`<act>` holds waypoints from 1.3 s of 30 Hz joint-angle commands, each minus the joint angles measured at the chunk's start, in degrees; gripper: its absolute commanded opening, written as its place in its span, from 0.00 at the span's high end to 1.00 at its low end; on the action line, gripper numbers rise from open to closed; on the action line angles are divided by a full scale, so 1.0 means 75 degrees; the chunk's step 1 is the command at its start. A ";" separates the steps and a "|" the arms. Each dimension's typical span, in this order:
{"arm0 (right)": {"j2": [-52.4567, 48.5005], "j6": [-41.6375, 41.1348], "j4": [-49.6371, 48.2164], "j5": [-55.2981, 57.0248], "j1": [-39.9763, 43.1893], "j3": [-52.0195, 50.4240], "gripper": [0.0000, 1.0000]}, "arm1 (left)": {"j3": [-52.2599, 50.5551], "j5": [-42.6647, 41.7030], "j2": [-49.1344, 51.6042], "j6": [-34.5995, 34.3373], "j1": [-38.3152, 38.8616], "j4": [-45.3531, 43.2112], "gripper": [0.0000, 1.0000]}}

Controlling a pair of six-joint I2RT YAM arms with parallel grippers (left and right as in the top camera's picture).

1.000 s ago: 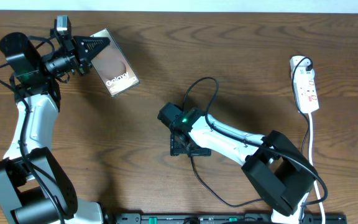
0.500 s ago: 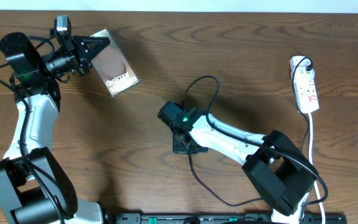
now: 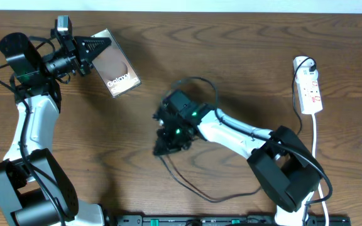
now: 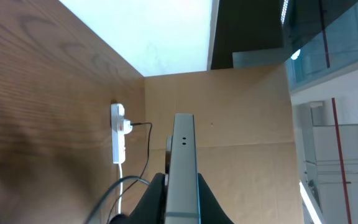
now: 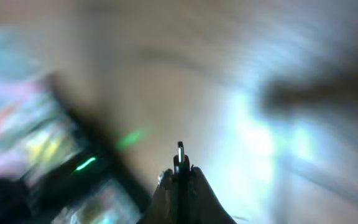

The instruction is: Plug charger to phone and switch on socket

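The left gripper (image 4: 182, 190) is clamped on the stiff, probably slippery phone (image 3: 115, 70) at ten o'clock. The right gripper (image 5: 180, 179) pinches the charger (image 5: 180, 151) by its rigid plug (the cable looks too limp to steer).

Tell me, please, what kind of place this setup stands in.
Probably an indoor robotics lab or workshop, not a home. Two robot arms stand at a wood-grain table, brown cardboard panels stand at one end of it, and what looks like glass partitions shows beyond.
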State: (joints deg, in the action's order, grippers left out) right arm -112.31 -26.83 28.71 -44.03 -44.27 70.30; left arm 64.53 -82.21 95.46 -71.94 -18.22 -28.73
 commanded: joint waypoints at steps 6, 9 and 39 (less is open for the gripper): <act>-0.0070 0.1521 -0.1647 -0.3716 0.0793 -0.0003 0.99 | 0.0192 -0.0871 -0.0169 0.0446 0.0003 -0.0597 0.93; -0.0070 0.1233 -0.2518 -0.4074 0.1160 -0.0003 0.99 | 0.0192 -0.0968 -0.0169 0.0414 0.0003 -0.0927 0.93; -0.0070 -0.3433 -0.8722 -0.4919 0.1746 -0.0003 0.99 | 0.0192 0.0737 -0.0169 0.0635 0.0595 -0.1105 0.93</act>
State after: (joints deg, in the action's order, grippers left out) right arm -112.53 -50.06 -36.49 -80.77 -31.14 70.02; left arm 64.53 -80.86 95.46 -68.82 -14.76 -36.42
